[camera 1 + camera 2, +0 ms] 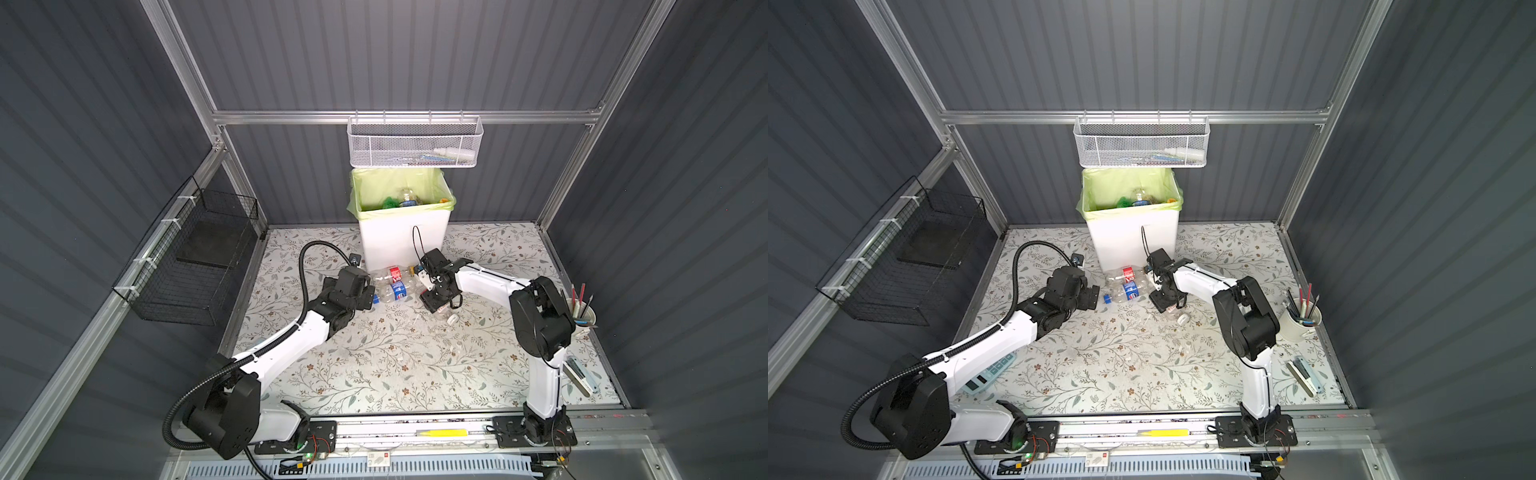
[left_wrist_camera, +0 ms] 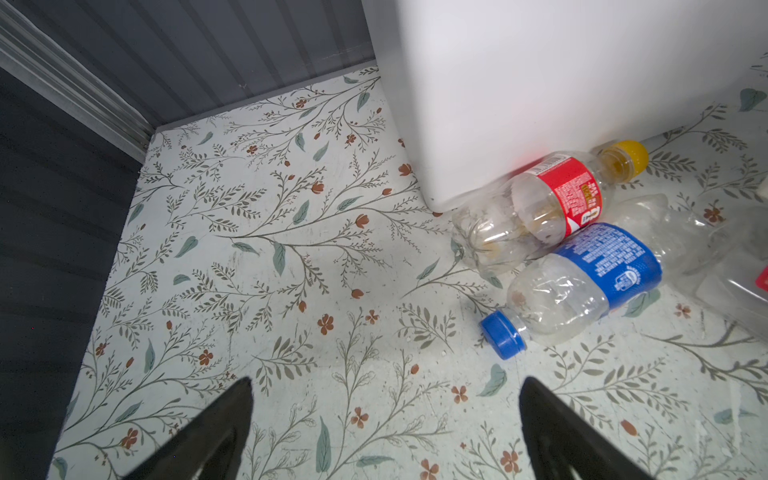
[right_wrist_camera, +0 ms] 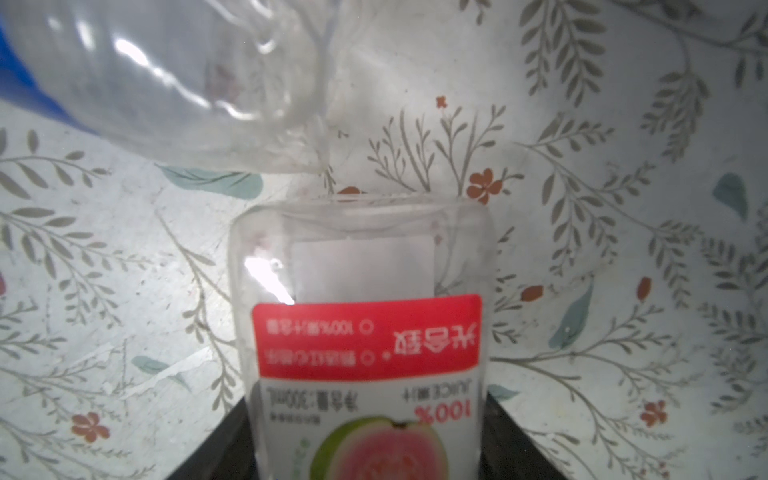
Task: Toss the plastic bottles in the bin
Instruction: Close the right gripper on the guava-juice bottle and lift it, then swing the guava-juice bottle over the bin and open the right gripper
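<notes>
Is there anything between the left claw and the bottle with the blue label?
Nothing visible. Only bare mat lies between the open left claw and the blue-label bottle, whose blue cap points toward the claw. The red-label bottle lies beyond it, at the foot of the bin.

Even overhead light: bench bright, walls dim, shadows soft. Both top views are sharp, with wide-angle stretch toward the edges. Left wrist view: bin blown out white and soft. Right wrist view: juice bottle blurred up close, and glare streaks on the clear bottle.
</notes>
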Motion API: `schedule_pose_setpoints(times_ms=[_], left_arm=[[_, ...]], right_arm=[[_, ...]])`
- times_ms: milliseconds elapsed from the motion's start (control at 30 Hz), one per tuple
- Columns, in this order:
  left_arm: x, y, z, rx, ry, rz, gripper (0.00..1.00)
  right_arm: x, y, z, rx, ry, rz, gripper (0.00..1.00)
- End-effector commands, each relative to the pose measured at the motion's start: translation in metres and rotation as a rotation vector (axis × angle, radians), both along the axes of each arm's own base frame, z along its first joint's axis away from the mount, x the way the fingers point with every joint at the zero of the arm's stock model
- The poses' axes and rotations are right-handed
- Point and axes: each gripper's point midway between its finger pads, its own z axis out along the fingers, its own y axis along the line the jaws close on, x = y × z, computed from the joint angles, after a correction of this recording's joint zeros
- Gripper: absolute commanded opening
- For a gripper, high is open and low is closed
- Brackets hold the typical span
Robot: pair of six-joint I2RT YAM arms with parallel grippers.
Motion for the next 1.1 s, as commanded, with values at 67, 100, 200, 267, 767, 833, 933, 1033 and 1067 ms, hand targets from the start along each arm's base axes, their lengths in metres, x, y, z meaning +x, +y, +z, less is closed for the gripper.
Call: schedule_pose_setpoints(times_ms=[67,100,200,267,767,833,933,1033,1067], left_arm=[[0.003,-0.001,-0.005,-0.003,0.006,0.009,1.00],[0.003,-0.001,-0.005,-0.003,0.006,0.009,1.00],[0.005,-0.003,-0.006,-0.001,0.009,0.006,1.00],[0.005,-0.003,-0.007,0.001,0.011,0.004,1.00],[0.014,-0.017,-0.032,0.004,0.069,-0.032,1.00],[0.013,-0.019,-0.033,0.004,0.074,-0.040,1.00],[0.014,-0.022,-0.033,-0.004,0.079,-0.051,1.00],[0.016,-0.025,-0.033,-0.013,0.080,-0.061,1.00],[0.017,-0.027,-0.032,-0.017,0.080,-0.065,1.00]], right_arm=[[0.002,0.006,0.045,0.073,-0.068,-0.012,0.58],[0.003,0.008,0.059,0.097,-0.097,-0.011,0.57],[0.012,0.015,0.115,0.192,-0.217,-0.014,0.55],[0.019,0.018,0.168,0.261,-0.337,-0.013,0.54],[0.000,-0.043,0.590,1.020,-1.376,-0.100,0.56],[0.024,-0.027,0.581,1.053,-1.313,-0.101,0.56],[0.072,0.009,0.542,1.101,-1.125,-0.114,0.56],[0.126,0.055,0.482,1.112,-0.904,-0.117,0.58],[0.140,0.070,0.463,1.098,-0.845,-0.107,0.59]])
